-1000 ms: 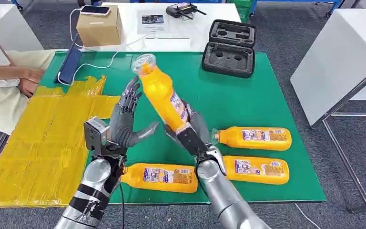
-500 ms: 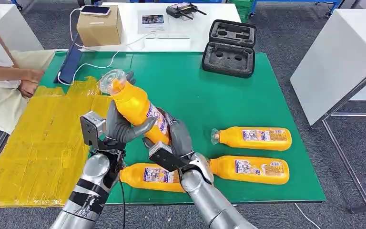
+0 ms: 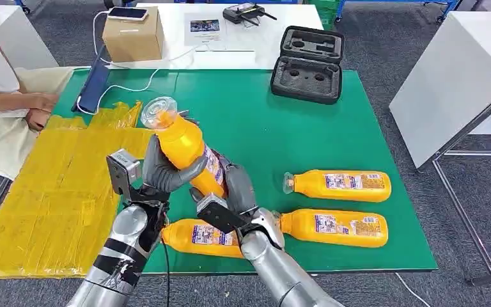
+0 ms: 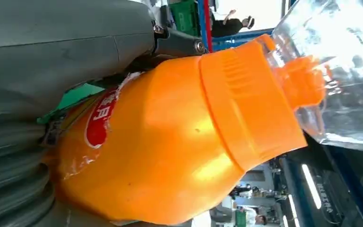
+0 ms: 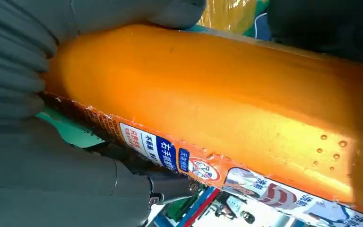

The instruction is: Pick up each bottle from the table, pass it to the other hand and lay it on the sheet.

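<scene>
An orange bottle (image 3: 182,146) with a clear cap is held tilted above the green table, cap toward the far left. My left hand (image 3: 160,171) wraps its upper body, and my right hand (image 3: 233,192) grips its lower, labelled end. The left wrist view shows the bottle (image 4: 179,142) close against my left hand (image 4: 52,71). In the right wrist view the bottle (image 5: 227,109) lies in my right hand (image 5: 33,156). The yellow sheet (image 3: 51,192) lies on the table's left side. Three more orange bottles lie flat: one (image 3: 195,236) under my arms, two (image 3: 339,185) (image 3: 335,228) to the right.
A person's arm (image 3: 13,105) rests at the sheet's far left corner. A black foam case (image 3: 308,62) sits at the back of the green table (image 3: 262,121). A cardboard box (image 3: 131,35), phone and cables lie behind. A white table (image 3: 460,77) stands right.
My right hand carried the bottle left and down to my left hand, whose fingers were spread and have now closed around the bottle's upper body. Both hands now hold it.
</scene>
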Robot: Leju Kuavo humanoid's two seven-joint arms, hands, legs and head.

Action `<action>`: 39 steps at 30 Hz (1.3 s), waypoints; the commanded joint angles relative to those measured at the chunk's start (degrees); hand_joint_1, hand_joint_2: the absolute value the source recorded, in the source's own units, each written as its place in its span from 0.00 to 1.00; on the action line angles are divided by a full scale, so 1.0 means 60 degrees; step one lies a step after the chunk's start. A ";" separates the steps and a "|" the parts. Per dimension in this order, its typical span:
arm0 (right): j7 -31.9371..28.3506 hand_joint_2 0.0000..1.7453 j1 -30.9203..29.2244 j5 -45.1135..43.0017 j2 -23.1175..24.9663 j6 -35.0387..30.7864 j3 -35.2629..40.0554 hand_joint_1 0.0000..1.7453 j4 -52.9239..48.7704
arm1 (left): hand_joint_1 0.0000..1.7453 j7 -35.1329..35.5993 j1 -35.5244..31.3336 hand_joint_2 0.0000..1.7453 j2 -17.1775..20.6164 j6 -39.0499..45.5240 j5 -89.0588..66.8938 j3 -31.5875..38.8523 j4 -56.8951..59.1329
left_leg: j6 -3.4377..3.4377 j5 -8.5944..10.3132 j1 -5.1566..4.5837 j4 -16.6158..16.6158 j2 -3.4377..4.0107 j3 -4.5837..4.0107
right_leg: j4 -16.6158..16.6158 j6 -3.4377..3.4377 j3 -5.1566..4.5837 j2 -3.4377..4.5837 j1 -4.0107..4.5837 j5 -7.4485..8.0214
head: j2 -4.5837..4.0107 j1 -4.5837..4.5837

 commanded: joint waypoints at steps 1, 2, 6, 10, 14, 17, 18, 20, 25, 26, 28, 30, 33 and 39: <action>-0.0067 1.00 -0.0349 0.0031 -0.0218 0.0017 0.0574 1.00 0.0616 | 1.00 0.0063 -0.0391 1.00 0.0077 0.0033 0.0000 0.0121 0.0462 | -0.0008 -0.0009 0.0004 -0.0003 0.0004 0.0026 | -0.0007 -0.0008 0.0029 0.0015 0.0002 -0.0007 | 0.0000 0.0000; -0.0067 1.00 -0.0349 0.0031 -0.0218 0.0017 0.0574 1.00 0.0616 | 1.00 0.0063 -0.0391 1.00 0.0077 0.0033 0.0000 0.0121 0.0462 | -0.0013 -0.0018 0.0005 -0.0003 0.0007 0.0045 | -0.0008 -0.0012 0.0048 0.0022 0.0003 -0.0014 | 0.0000 0.0000; -0.0067 1.00 -0.0349 0.0031 -0.0218 0.0017 0.0574 1.00 0.0616 | 1.00 0.0063 -0.0391 1.00 0.0077 0.0033 0.0000 0.0121 0.0462 | -0.0010 -0.0013 0.0004 -0.0004 0.0007 0.0034 | -0.0009 -0.0010 0.0038 0.0020 0.0002 -0.0010 | 0.0000 0.0000; -0.0058 1.00 -0.0360 0.0004 -0.0226 -0.0010 0.0543 1.00 0.0623 | 1.00 0.0063 -0.0404 1.00 0.0066 0.0032 0.0000 0.0108 0.0512 | -0.0011 -0.0012 0.0006 -0.0003 0.0006 0.0030 | -0.0008 -0.0010 0.0035 0.0018 0.0004 -0.0009 | 0.0000 0.0000; -0.0130 1.00 -0.0336 -0.0029 -0.0269 -0.0141 0.0487 1.00 0.0429 | 1.00 0.0057 -0.0415 1.00 0.0080 0.0018 -0.0002 0.0088 0.0529 | -0.0012 -0.0014 0.0005 -0.0005 0.0003 0.0039 | -0.0009 -0.0012 0.0043 0.0016 0.0003 -0.0012 | 0.0000 0.0000; -0.0162 1.00 -0.0197 -0.0177 -0.0296 -0.0367 0.0281 0.98 -0.0121 | 1.00 0.0031 -0.0412 1.00 0.0101 0.0032 -0.0027 0.0099 0.0482 | -0.0016 -0.0022 0.0008 0.0000 0.0006 0.0050 | -0.0007 -0.0015 0.0055 0.0023 0.0006 -0.0019 | 0.0000 -0.0004; -0.0259 1.00 -0.0075 -0.0245 -0.0294 -0.0601 0.0180 0.00 -0.0455 | 1.00 -0.0048 -0.0400 1.00 0.0109 0.0207 -0.0173 0.0115 0.0436 | -0.0011 -0.0014 0.0005 0.0000 0.0001 0.0032 | -0.0006 -0.0010 0.0037 0.0014 0.0003 -0.0012 | 0.0000 0.0000; -0.0139 0.00 0.0190 -0.0224 -0.0416 -0.0710 0.0188 0.00 -0.1341 | 1.00 -0.0182 -0.0469 1.00 0.0246 0.1272 -0.1169 0.0110 0.0278 | -0.0009 -0.0010 0.0002 -0.0001 -0.0001 0.0023 | -0.0003 -0.0008 0.0025 0.0010 0.0000 -0.0010 | 0.0000 0.0000; -0.0139 0.00 0.0190 -0.0224 -0.0416 -0.0710 0.0188 0.00 -0.1341 | 1.00 -0.0182 -0.0469 1.00 0.0246 0.1272 -0.1169 0.0110 0.0278 | -0.0010 -0.0011 0.0003 0.0000 -0.0001 0.0026 | -0.0003 -0.0009 0.0029 0.0011 0.0001 -0.0012 | 0.0000 0.0000; -0.0139 0.00 0.0190 -0.0224 -0.0416 -0.0710 0.0188 0.00 -0.1341 | 1.00 -0.0182 -0.0469 1.00 0.0246 0.1272 -0.1169 0.0110 0.0278 | -0.0010 -0.0011 0.0003 0.0000 -0.0001 0.0026 | -0.0003 -0.0009 0.0029 0.0011 0.0001 -0.0012 | 0.0000 0.0000; -0.0148 0.00 0.0349 -0.0192 -0.0486 -0.0796 0.0210 0.00 -0.1857 | 1.00 -0.0177 -0.0518 1.00 0.0296 0.1821 -0.1598 0.0214 0.0163 | -0.0013 -0.0018 0.0005 0.0002 0.0000 0.0038 | -0.0003 -0.0012 0.0043 0.0015 0.0002 -0.0018 | 0.0000 0.0000; 0.0037 0.00 0.0899 -0.0400 -0.0746 -0.0684 0.0251 0.00 -0.3534 | 1.00 -0.0080 -0.0653 1.00 0.0675 0.2946 -0.2826 0.0605 -0.0217 | -0.0011 -0.0014 0.0006 0.0002 -0.0001 0.0027 | -0.0002 -0.0010 0.0031 0.0011 0.0004 -0.0013 | 0.0000 0.0000; -0.0192 1.00 0.2137 -0.1433 -0.1365 -0.0598 0.0712 0.00 -0.7277 | 1.00 0.0409 -0.0430 1.00 0.1268 0.6533 -0.8131 0.2165 -0.0895 | -0.0020 -0.0032 0.0012 0.0015 0.0007 0.0041 | 0.0007 -0.0019 0.0045 0.0026 0.0009 -0.0028 | 0.0000 0.0004; -0.0528 1.00 0.2111 -0.1880 -0.1546 -0.1172 0.0945 0.00 -0.8029 | 1.00 0.1339 -0.1201 1.00 0.0966 0.6663 -1.3909 0.4299 0.0198 | -0.0011 -0.0008 0.0009 0.0002 0.0014 0.0015 | 0.0001 -0.0014 0.0007 0.0023 0.0005 -0.0008 | 0.0000 0.0000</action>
